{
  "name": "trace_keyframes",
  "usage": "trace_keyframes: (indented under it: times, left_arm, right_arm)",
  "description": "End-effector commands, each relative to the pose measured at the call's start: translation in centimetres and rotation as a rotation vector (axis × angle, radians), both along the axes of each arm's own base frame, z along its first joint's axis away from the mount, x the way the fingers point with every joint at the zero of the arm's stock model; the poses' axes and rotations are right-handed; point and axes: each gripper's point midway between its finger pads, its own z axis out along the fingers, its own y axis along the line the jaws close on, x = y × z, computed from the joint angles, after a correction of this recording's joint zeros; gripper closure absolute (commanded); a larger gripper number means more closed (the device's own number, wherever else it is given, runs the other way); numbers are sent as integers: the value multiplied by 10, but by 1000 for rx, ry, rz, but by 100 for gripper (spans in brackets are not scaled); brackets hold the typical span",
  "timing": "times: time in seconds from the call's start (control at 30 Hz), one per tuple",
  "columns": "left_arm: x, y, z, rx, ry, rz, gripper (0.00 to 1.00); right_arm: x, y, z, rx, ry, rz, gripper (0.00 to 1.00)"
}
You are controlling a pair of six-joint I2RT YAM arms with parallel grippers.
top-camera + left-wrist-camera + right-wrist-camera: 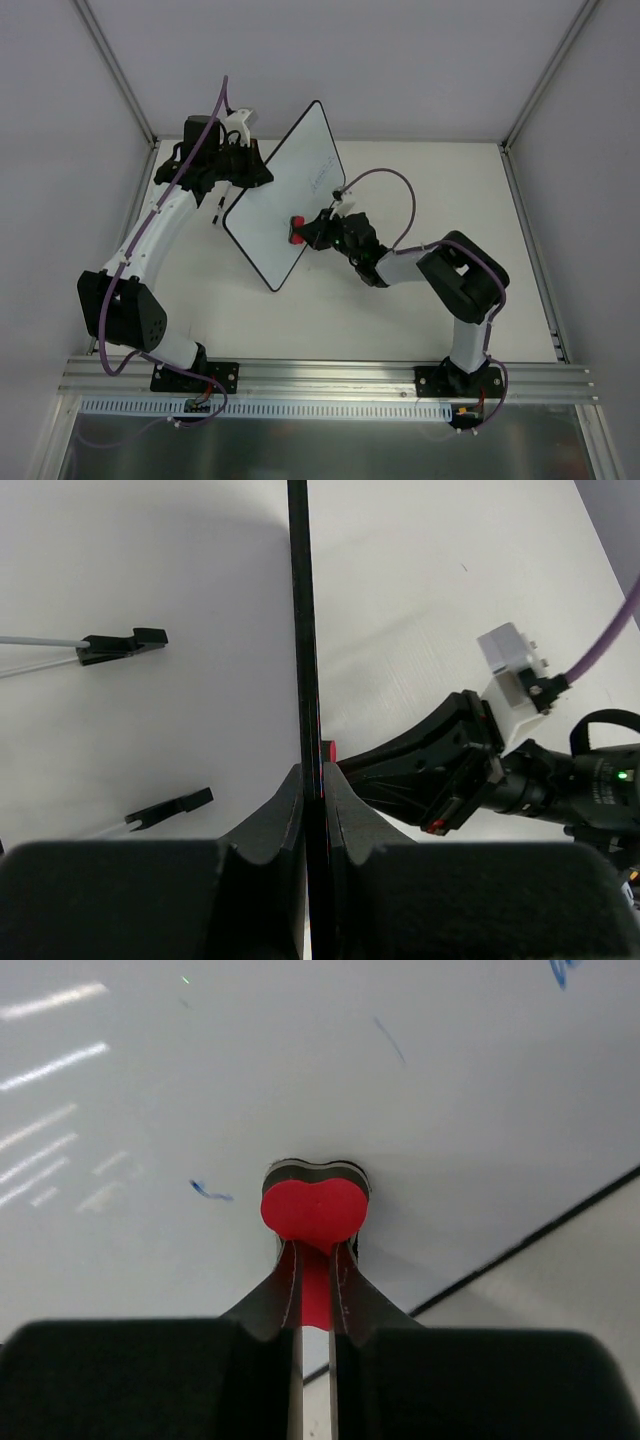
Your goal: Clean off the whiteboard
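While the whiteboard (pixel 285 190) stands tilted up over the tabletop (pixel 400 320) rather than lying flat, the overhead view shows the left pincer (pixel 243 170) clamped on its left edge. The right pincer (pixel 312 230) presses a red eraser (pixel 297 230) against its face, and too hard a push could swing the board about that single hold. From the left wrist, the jaws are clenched on the thin black rim with little of it between them, so I judge that sideways force from wiping might work the rim loose and drop the board. From the right wrist, the pincer is clenched on the eraser's narrow waist, its pad against the board. Blue marks (pixel 210 1190) lie beside and above it, and a tilted pad may twist in the grip or skip over them.
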Motion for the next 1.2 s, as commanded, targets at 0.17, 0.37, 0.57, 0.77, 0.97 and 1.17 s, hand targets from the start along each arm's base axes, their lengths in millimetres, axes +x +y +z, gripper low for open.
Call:
trace_keyframes:
  times: [0.17, 0.37, 0.57, 0.77, 0.97, 1.17]
  left_arm:
    - [-51, -37, -27, -68, 174, -212, 100]
    - [-53, -35, -26, -62, 164, -213, 100]
    - [-55, -35, -27, -64, 171, -217, 100]
    - [-55, -36, -23, -67, 163, -219, 100]
    - [-54, -37, -24, -74, 176, -220, 100]
    - [-56, -37, -23, -73, 170, -225, 100]
  right_arm:
    - [-1, 45, 151, 263, -261, 91, 100]
    - [-8, 50, 146, 268, -238, 109, 100]
    - [-7, 36, 95, 216, -147, 62, 100]
    - [-8, 11, 25, 130, -42, 13, 100]
    - [-20, -3, -10, 67, 6, 5, 100]
    - [-15, -29, -45, 12, 56, -47, 100]
